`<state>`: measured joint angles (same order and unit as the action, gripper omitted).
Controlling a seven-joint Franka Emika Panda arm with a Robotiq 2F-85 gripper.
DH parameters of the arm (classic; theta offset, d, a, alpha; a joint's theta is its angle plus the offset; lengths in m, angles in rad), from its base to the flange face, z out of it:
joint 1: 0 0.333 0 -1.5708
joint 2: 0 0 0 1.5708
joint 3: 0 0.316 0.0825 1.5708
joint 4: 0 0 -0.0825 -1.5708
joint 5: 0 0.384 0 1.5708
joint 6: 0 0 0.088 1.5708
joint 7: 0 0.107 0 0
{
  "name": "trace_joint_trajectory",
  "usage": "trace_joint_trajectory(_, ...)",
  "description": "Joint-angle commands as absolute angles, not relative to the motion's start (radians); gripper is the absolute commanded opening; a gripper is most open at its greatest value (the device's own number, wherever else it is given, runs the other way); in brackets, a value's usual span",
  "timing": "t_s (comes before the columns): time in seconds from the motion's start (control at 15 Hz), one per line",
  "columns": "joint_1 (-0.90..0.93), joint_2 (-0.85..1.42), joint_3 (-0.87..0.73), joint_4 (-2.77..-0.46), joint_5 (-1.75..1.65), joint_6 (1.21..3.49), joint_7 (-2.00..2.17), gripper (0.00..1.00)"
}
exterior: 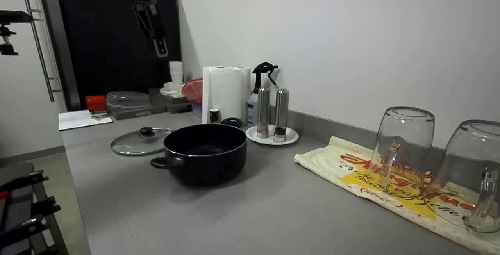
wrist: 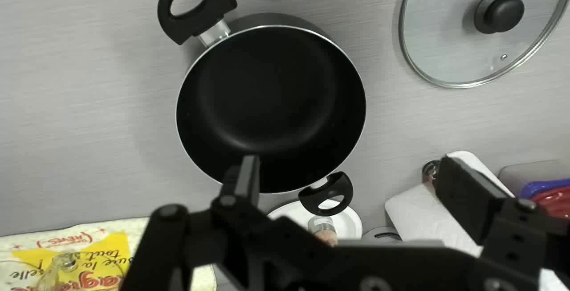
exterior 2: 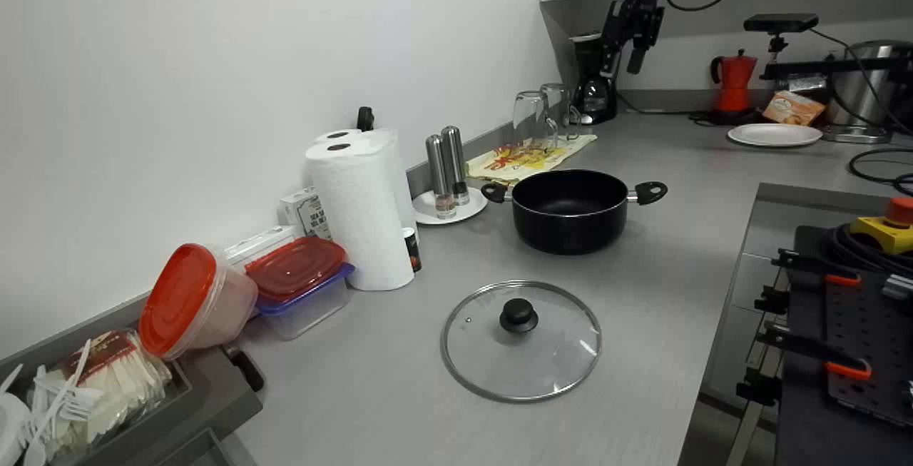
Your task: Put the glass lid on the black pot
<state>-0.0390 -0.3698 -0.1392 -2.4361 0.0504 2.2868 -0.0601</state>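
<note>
The glass lid lies flat on the grey counter, knob up, in both exterior views. It also shows in the wrist view, cut off at the top right. The black pot stands upright and uncovered beside the lid, apart from it, in both exterior views. It fills the middle of the wrist view. My gripper is high above the counter in both exterior views. In the wrist view my gripper is open, its fingers wide apart, with nothing between them.
Paper towel rolls and a white plate with two grinders stand by the wall near the pot. Glass mugs stand upside down on a printed cloth. Plastic containers sit beyond the lid. The counter's open edge is near the lid.
</note>
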Motion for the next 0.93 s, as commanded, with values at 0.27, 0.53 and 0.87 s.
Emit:
trace_joint_trajectory(0.27, -0.052, -0.369, -0.127, -2.434, 0.056, 2.284, -0.065, 1.00)
trace_joint_trajectory(0.53, -0.050, -0.361, -0.130, -2.427, 0.061, 2.287, -0.074, 1.00)
trace_joint_trajectory(0.87, 0.007, -0.271, -0.114, -2.359, 0.099, 2.338, -0.144, 1.00)
